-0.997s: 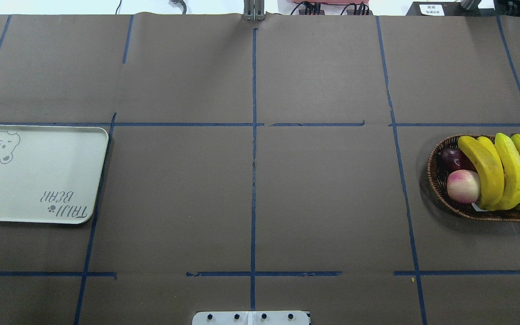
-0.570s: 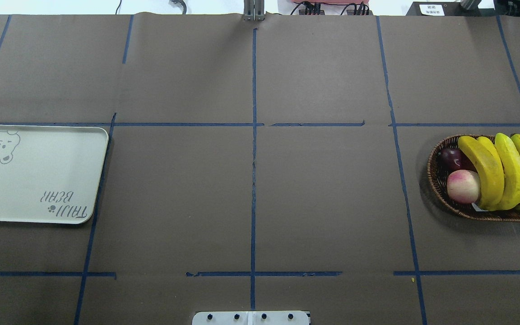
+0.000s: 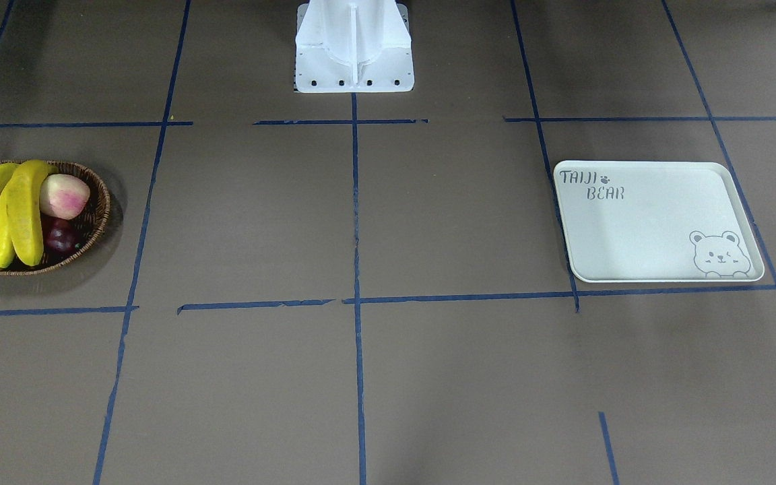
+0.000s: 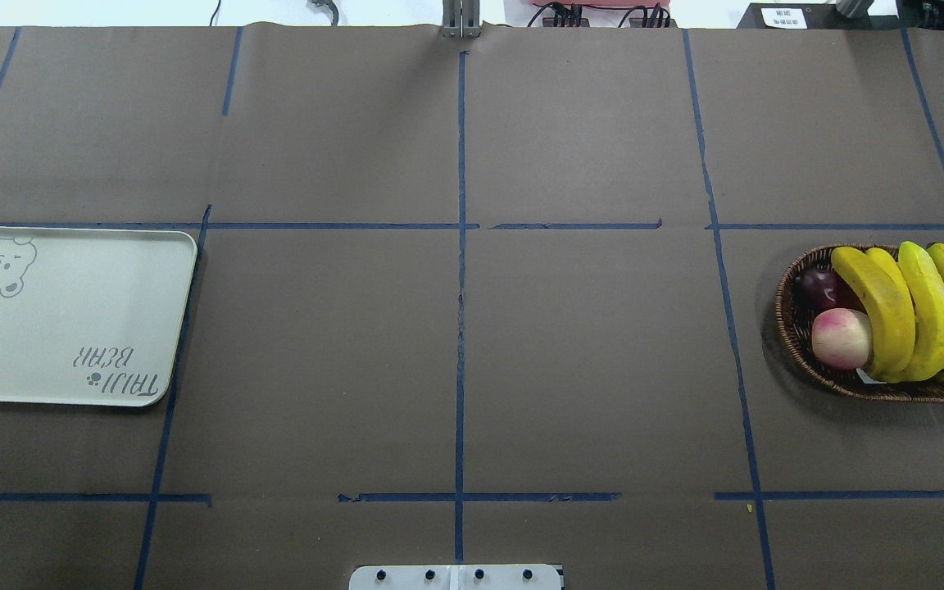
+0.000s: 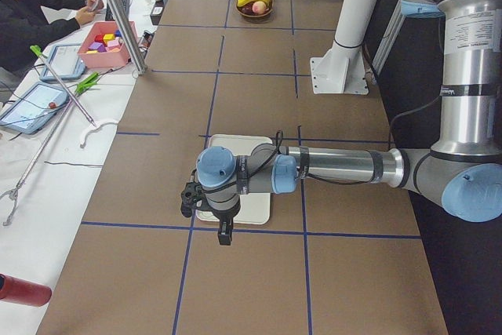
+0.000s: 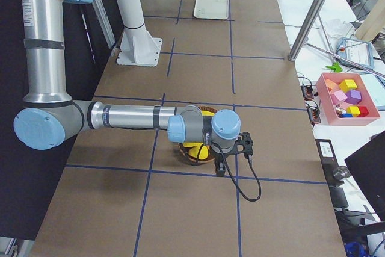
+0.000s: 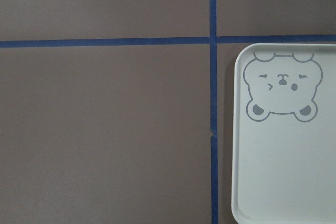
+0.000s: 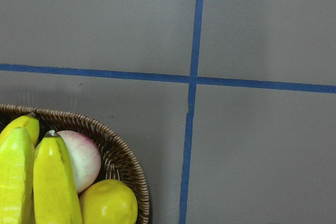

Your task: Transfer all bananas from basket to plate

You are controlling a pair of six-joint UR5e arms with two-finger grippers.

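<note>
Bananas (image 4: pixel 890 311) fill basket (image 4: pixel 782 321) overhead; only side view shows right arm (image 6: pixel 132 116).

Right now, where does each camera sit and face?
Front: across the table, facing the robot's base; basket, plate.
Overhead: behind the base, looking down; base's edge.
Left: table's left end; left arm by plate.
Right: table's right end; right arm by basket.
Left wrist: down; plate corner, no body.
Right wrist: down; bananas, no body.
Front and overhead share basket, plate.
</note>
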